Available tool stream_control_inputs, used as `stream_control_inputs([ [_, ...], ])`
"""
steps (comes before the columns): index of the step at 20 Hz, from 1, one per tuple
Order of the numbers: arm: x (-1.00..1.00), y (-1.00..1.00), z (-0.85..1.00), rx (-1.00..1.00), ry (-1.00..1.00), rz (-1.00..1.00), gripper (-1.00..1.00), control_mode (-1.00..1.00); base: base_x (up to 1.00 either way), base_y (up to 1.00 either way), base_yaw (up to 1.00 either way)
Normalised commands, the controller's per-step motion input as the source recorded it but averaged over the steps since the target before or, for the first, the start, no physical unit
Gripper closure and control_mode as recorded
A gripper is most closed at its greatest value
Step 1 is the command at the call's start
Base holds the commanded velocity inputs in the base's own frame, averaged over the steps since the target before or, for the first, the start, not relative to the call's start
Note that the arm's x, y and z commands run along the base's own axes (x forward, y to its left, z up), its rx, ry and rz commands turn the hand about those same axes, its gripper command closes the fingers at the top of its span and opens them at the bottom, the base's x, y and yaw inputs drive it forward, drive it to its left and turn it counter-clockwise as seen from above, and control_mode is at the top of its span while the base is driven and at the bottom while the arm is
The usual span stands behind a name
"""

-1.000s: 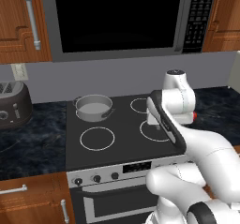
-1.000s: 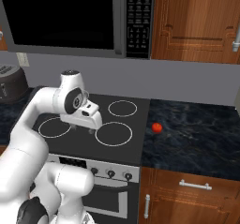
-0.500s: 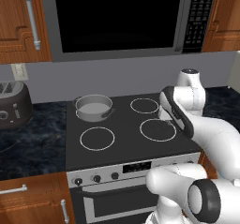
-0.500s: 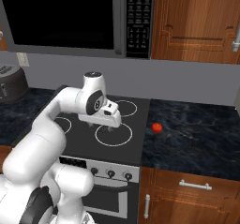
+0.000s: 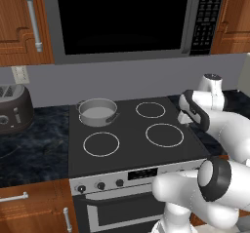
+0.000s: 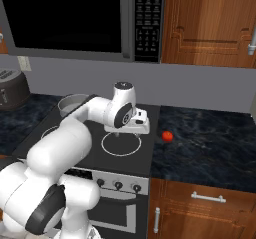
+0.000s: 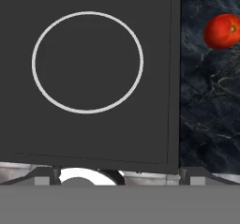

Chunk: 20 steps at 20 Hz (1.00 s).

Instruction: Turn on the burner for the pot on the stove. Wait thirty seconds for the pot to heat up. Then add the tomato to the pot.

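Wide-open and empty, the two-finger claw [image 6: 140, 128] hangs over the black glass stove [image 6: 90, 125], beside the small red tomato [image 6: 167, 136]. Fetching it for the grey metal pot [image 5: 98, 111] looks to be the step in hand; next, a shift right and down

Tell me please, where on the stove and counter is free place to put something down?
Three rings of the stove are bare; the pot stands on the back left one. Dark counter around the tomato, right of the stove, is free. The left counter is bare in front of the toaster. Nowhere is really crowded.
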Motion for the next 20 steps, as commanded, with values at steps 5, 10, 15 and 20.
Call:
stream_control_inputs([
  [5,0.47,-0.55,-0.10,0.00,-0.01,0.13,-1.00,-1.00,0.00,0.00,0.00],
  [10,0.63,-0.68,0.00,0.01,0.00,0.05,-1.00,-1.00,0.00,0.00,0.00],
  [15,0.66,-0.42,0.00,0.01,0.01,-0.02,-1.00,-1.00,0.00,0.00,0.00],
  [20,0.70,-0.22,-0.01,0.00,0.00,-0.14,-1.00,-1.00,0.00,0.00,0.00],
])
